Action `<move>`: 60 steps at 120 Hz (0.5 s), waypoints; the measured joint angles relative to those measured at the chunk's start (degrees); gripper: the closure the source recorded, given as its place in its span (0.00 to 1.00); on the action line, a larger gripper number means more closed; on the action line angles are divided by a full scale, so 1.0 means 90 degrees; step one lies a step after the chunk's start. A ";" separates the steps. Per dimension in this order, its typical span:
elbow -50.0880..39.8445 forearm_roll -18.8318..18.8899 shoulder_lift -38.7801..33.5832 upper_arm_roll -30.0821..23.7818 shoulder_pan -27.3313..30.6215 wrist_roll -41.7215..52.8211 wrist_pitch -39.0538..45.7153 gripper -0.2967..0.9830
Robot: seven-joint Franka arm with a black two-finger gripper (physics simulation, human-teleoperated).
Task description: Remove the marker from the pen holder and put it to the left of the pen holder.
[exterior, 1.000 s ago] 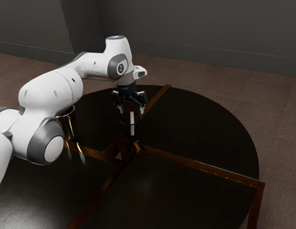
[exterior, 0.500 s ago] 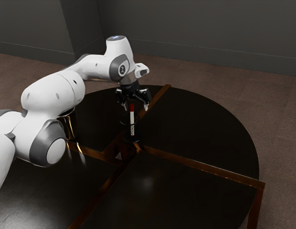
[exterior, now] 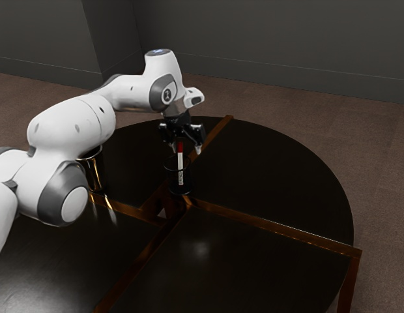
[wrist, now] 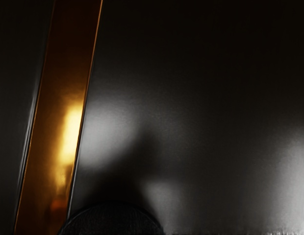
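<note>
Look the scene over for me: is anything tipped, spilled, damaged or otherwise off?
Nothing stands out. The marker stands in the upright pen holder, below my open gripper. The shiny metal cup looks upright too, though my arm hides part of it. I see no spill or damage.

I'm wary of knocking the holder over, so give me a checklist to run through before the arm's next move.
1. Marker in holder: ok. The marker stands in the pen holder, red end up.
2. Pen holder upright: ok. It stands on the table.
3. Gripper open: ok. The fingers of the gripper are spread apart.
4. Marker gripped: not ok. The fingers are not closed on it.
5. Fingers lined up on both sides of the marker: cannot tell. They look close to its red end, but depth is unclear.
6. Metallic cup out of the way: ok. The cup stands apart, toward the exterior view's left.
</note>
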 joint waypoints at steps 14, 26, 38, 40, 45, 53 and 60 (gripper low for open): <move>0.0014 0.0028 -0.0082 0.0034 -0.0001 0.0062 -0.0057 0.58; 0.0012 0.0049 -0.0120 0.0070 0.0008 0.0113 -0.0171 0.69; -0.0005 0.0072 -0.0124 0.0073 0.0010 0.0150 -0.0277 0.76; -0.0005 0.0078 -0.0126 0.0074 0.0010 0.0154 -0.0291 0.77; -0.0007 0.0091 -0.0130 0.0078 0.0010 0.0165 -0.0321 0.79; -0.0031 0.0115 -0.0270 0.0077 0.0003 0.0179 -0.0366 0.80; -0.0395 0.0181 -0.0675 0.0059 -0.0008 0.0186 -0.0391 0.82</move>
